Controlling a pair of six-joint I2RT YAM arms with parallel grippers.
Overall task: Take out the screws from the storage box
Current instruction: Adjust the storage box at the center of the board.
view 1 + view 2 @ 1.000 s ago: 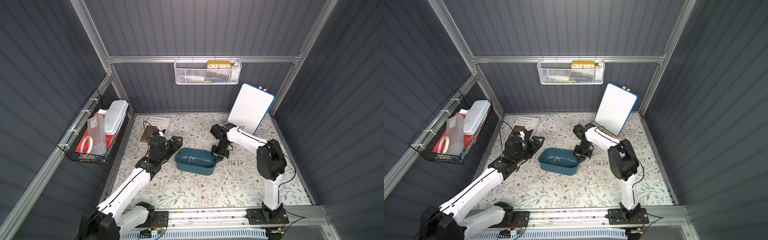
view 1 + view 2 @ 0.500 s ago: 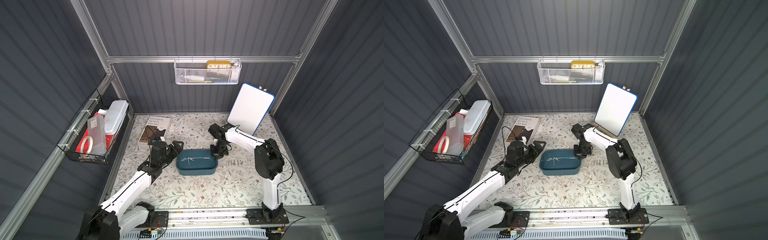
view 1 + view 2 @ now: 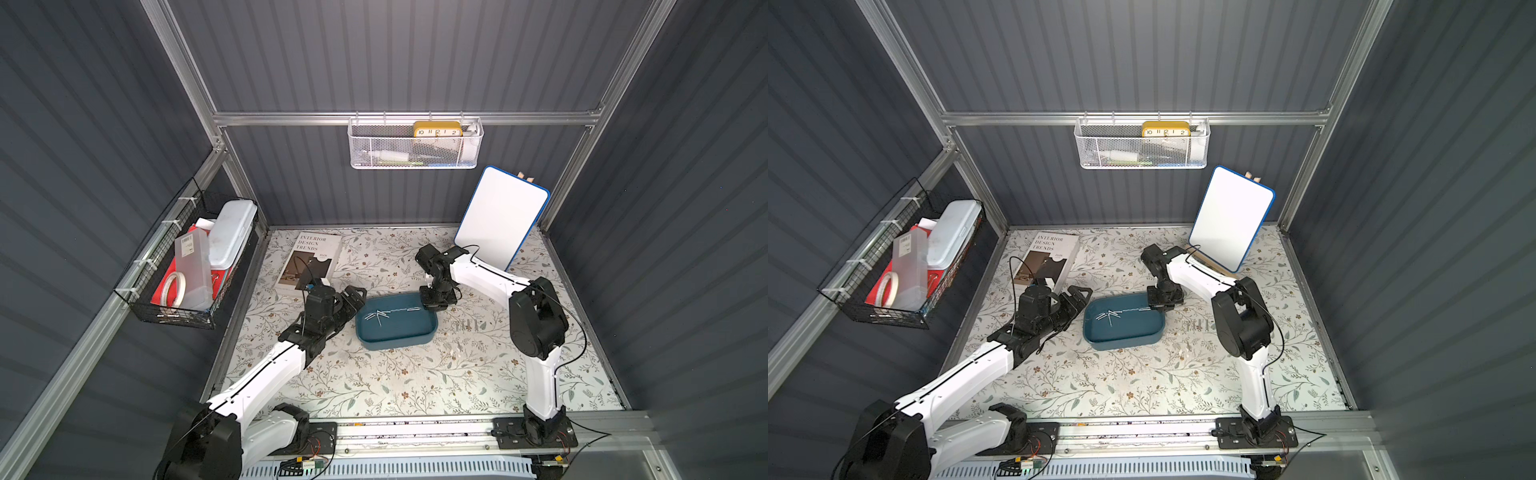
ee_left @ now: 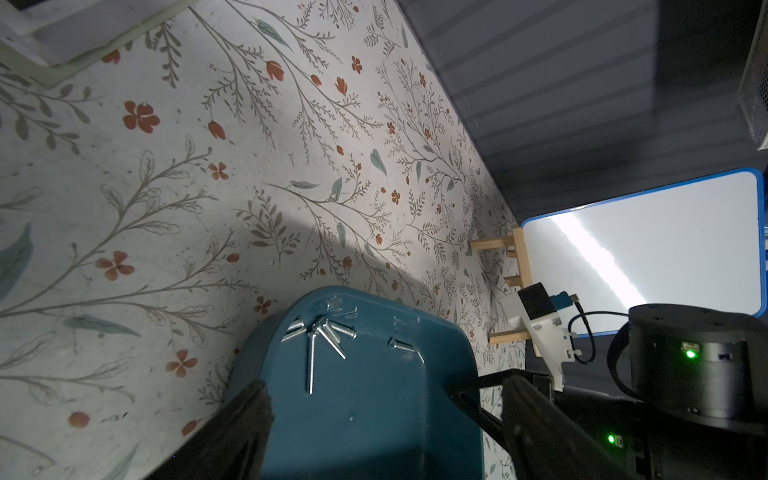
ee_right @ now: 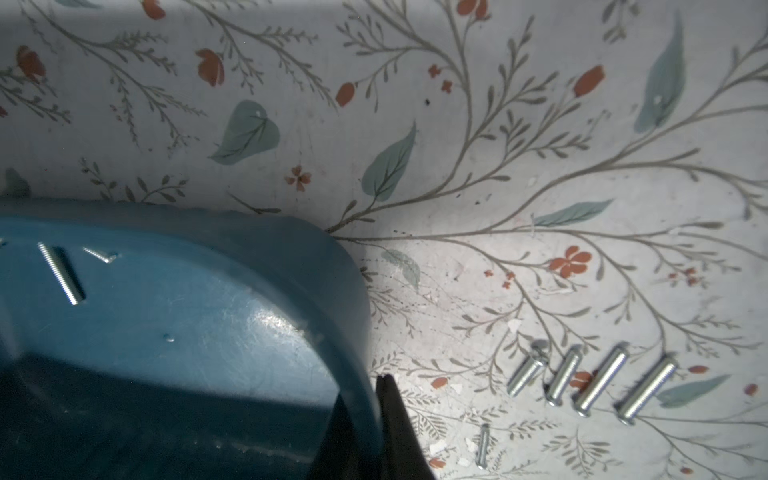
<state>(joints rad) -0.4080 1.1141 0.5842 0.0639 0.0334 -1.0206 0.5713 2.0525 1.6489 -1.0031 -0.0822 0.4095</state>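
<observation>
Last second: my right gripper [image 3: 432, 305], jaws pinched shut on the far-right rim of the storage box [image 3: 395, 343], swung the box a little squarer. My left gripper [image 3: 355, 297] moved in on its left end, jaws spread wide across that corner and holding nothing. My read is that the box is being steadied and no screw came out just now. Box sits mid-table [image 3: 374, 382]. The screws [image 3: 377, 316] are thin, silvery and threaded. One cluster lies far-left inside the box, and a few trail right. Four lie in a row on the table just right of the box, with a thinner one by them.
</observation>
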